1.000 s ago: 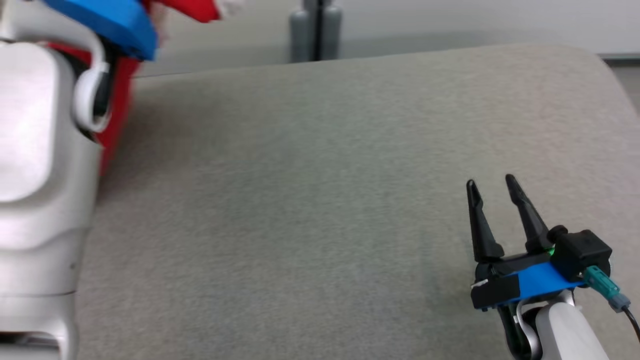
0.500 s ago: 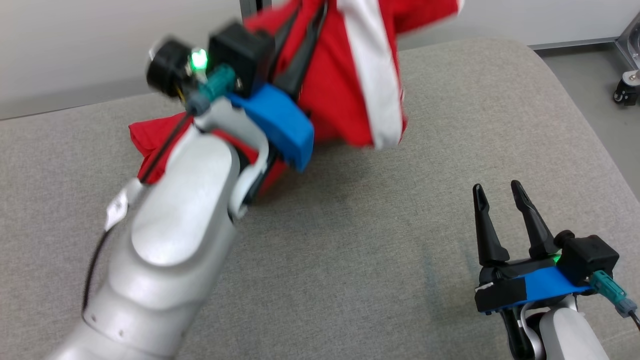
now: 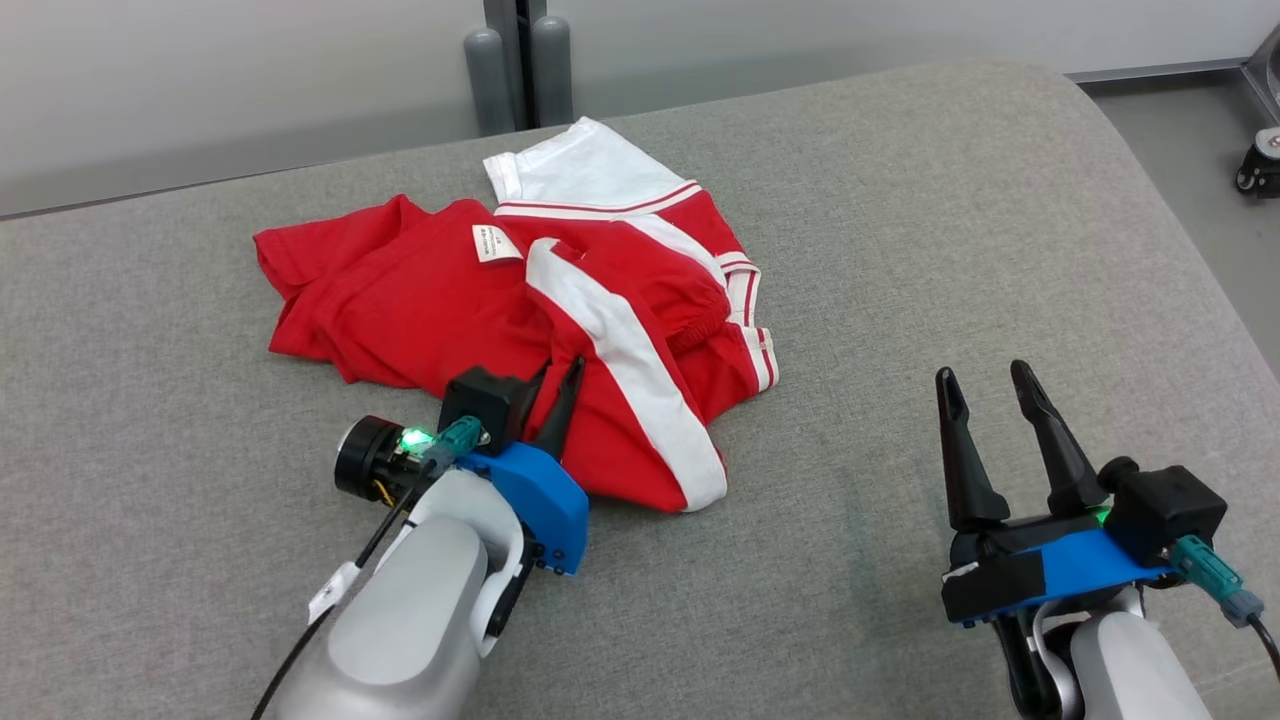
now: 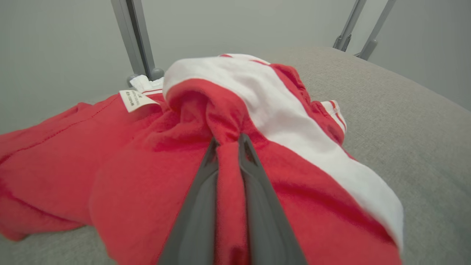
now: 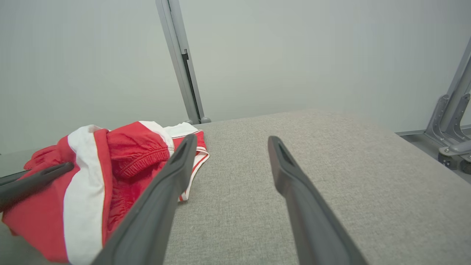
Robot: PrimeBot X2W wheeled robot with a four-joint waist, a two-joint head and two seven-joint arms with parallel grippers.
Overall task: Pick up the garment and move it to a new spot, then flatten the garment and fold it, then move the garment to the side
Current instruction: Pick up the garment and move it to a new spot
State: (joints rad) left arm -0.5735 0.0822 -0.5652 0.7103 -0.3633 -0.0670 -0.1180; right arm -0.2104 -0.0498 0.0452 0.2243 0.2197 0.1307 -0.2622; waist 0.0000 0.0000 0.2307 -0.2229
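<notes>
The garment is red with white stripes and a white panel, and it lies crumpled on the grey padded surface, left of centre. My left gripper rests at the garment's near edge, shut on a raised fold of red cloth. In the left wrist view the garment bunches up between the two fingers of that gripper. My right gripper stands open at the lower right, apart from the cloth, with nothing between its fingers. In the right wrist view the garment lies left of the open right gripper.
Two grey posts stand behind the surface's far edge. A caster wheel sits on the floor at the far right. The surface rounds off at its right edge. Bare grey padding spreads between the garment and the right gripper.
The head camera has turned. My left arm has come down with the garment, which hung in the air before and now lies on the surface. The right gripper has stayed put.
</notes>
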